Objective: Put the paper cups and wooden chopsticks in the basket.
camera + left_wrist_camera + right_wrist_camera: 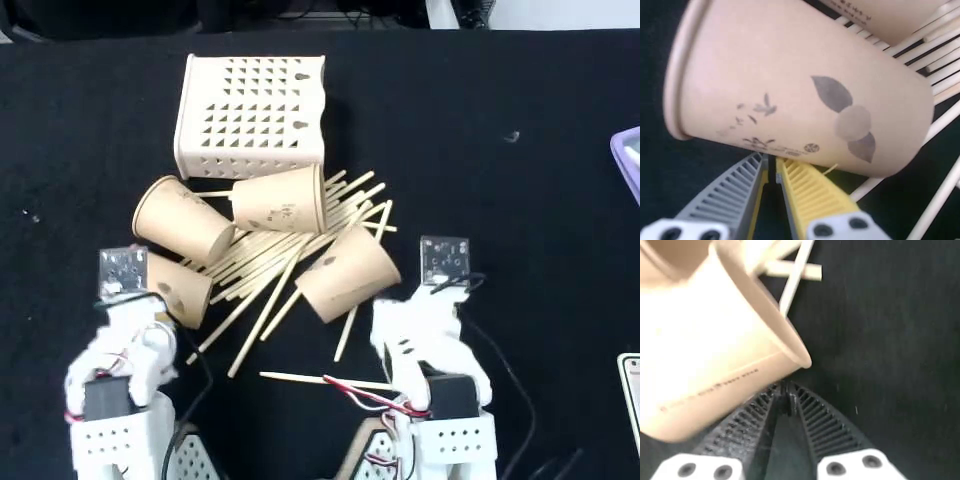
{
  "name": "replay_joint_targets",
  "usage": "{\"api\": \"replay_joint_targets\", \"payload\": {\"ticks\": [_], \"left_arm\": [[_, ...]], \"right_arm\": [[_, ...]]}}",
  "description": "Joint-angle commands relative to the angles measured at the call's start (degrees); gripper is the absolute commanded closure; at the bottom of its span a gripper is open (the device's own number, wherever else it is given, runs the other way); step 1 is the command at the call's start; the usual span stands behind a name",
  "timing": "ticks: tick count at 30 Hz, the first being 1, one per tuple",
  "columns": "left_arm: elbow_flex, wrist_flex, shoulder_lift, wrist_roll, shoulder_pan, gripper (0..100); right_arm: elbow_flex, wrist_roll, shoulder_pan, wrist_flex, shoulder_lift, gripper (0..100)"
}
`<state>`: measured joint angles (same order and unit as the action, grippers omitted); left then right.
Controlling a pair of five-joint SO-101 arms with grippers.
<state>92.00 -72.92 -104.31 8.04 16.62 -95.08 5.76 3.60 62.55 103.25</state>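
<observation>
The white perforated basket (250, 115) lies at the back of the black table. Several tan paper cups lie on their sides in front of it: one (183, 218) at the left, one (280, 198) in the middle, one (348, 272) at the right and one (180, 290) nearest the left arm. A heap of wooden chopsticks (285, 255) spreads under and between them, and a single chopstick (320, 379) lies near the arms. My left gripper (771, 162) is shut, tips just short of a cup (800, 85). My right gripper (786, 390) is shut beside another cup's rim (715, 355).
A purple object (628, 160) sits at the right table edge, and a white card (631, 385) lies below it. Both arm bases stand at the front edge. Bare black table lies to the right of the cups and to the left of the basket.
</observation>
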Motion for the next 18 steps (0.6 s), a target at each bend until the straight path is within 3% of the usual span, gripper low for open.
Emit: {"api": "replay_joint_targets", "payload": {"ticks": [1, 4, 9, 14, 18], "left_arm": [[-13.5, 0.0, -0.2, 15.6, 11.8, 97], [-21.4, 0.1, -0.3, 23.6, 18.2, 97], [-32.6, 8.6, -0.3, 24.8, 21.4, 97], [-36.7, 26.7, 0.1, 14.1, 19.1, 96], [-36.8, 37.4, 0.8, 4.4, 18.9, 80]], "right_arm": [[10.2, 0.0, -0.7, -3.9, 5.3, 98.3], [19.5, -0.1, -0.7, -4.0, 5.3, 98.3], [34.9, -7.6, -0.7, -7.3, 5.0, 98.3], [50.4, -12.4, -0.8, -9.1, -1.3, 98.3], [68.4, -12.2, -0.8, -7.5, -15.0, 98.3]]}}
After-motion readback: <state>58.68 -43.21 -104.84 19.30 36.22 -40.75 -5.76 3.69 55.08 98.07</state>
